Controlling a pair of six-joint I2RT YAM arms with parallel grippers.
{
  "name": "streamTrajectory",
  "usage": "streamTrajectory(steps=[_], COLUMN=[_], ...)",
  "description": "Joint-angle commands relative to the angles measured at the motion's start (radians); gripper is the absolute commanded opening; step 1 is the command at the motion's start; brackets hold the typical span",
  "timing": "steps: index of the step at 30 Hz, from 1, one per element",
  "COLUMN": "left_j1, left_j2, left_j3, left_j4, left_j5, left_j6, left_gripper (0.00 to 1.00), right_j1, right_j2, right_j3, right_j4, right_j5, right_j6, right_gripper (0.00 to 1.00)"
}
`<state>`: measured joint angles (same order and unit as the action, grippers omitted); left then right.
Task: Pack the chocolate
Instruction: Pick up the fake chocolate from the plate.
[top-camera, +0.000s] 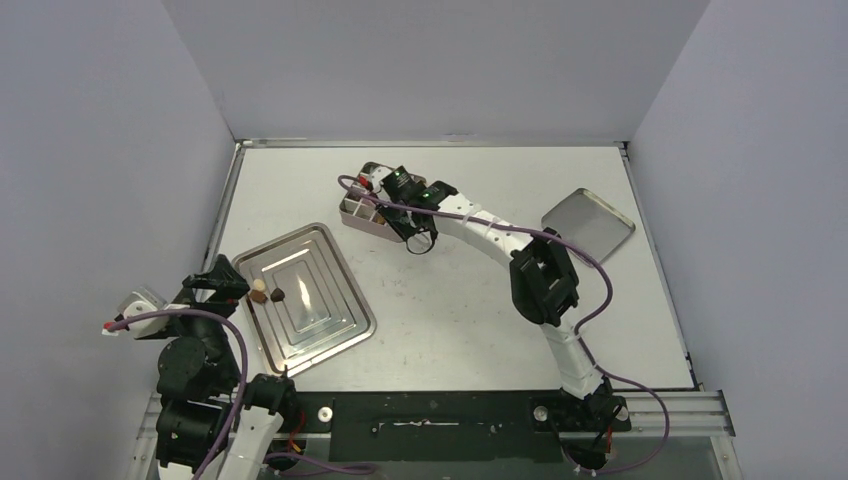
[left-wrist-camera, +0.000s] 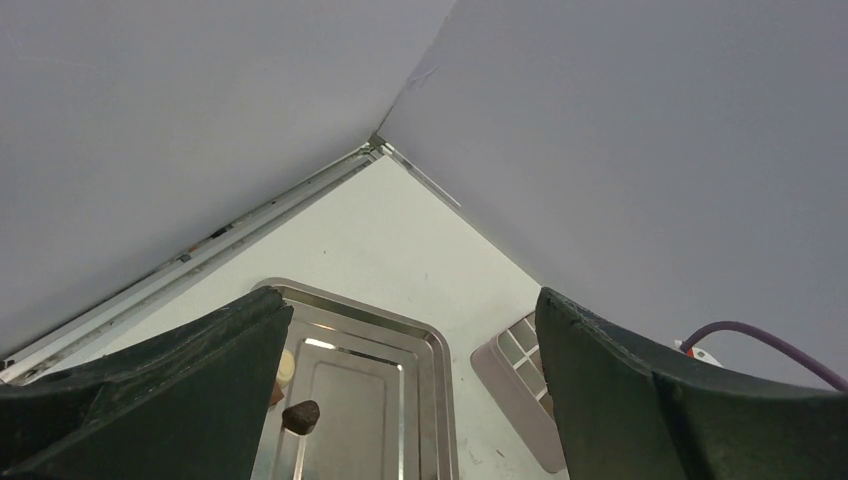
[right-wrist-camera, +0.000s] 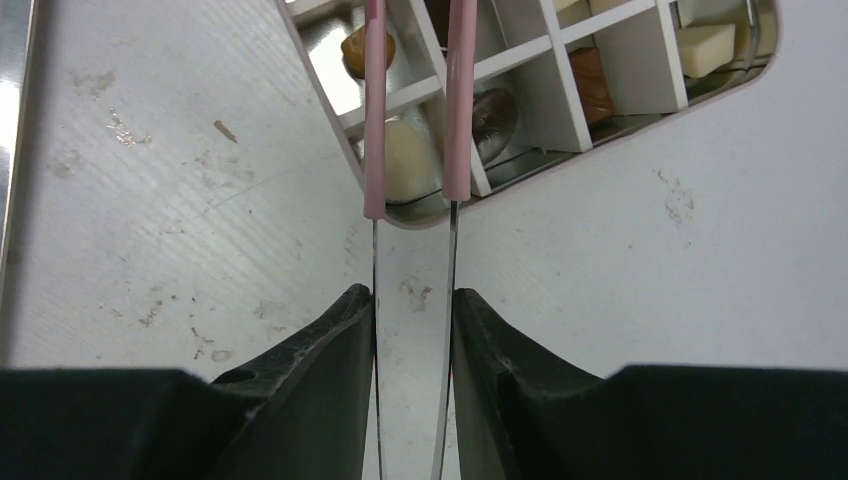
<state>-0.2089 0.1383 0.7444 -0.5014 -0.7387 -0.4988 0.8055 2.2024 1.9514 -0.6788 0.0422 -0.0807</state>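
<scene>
Right jaws clamp pink tweezers (right-wrist-camera: 459, 100) over tin (right-wrist-camera: 562, 90) — left jaws wide.

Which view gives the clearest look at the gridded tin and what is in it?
The right wrist view: the gridded tin fills the top of the frame, with chocolate pieces visible in its compartments. The top external view shows it small and partly under the right gripper; the left wrist view catches only a corner.

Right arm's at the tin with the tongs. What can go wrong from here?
1. The tongs in the right gripper hang over the tin; they may snag a divider and drag it.
2. Cells below hold a cream piece and a dark piece; a misplaced drop could double up.
</scene>
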Motion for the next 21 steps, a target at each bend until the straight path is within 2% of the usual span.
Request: streamTrajectory(steps=[1,9,21], left_j1=[-0.007,-0.013,-0.021], left_j2=[0.013,0.01,0.009], left_j3=[0.0,-0.005,-0.003], left_j4=[-0.005,0.0,0.001], left_j5=[0.039,0.025,0.01], left_j6=[-0.013,-0.002,0.006], left_gripper=[0.91,0.91,0.91], right_j1=[0.0,0.002,0.01], right_j2=[-0.091,-0.092,-0.102], right_j3=[-0.005,-0.025,-0.04], right_j4=[0.052,0.067,0.061], right_j5=[-0.01,-0.074,-0.07], right_j6=[0.024,0.033,0.044], right_gripper=[0.13,0.13,0.16])
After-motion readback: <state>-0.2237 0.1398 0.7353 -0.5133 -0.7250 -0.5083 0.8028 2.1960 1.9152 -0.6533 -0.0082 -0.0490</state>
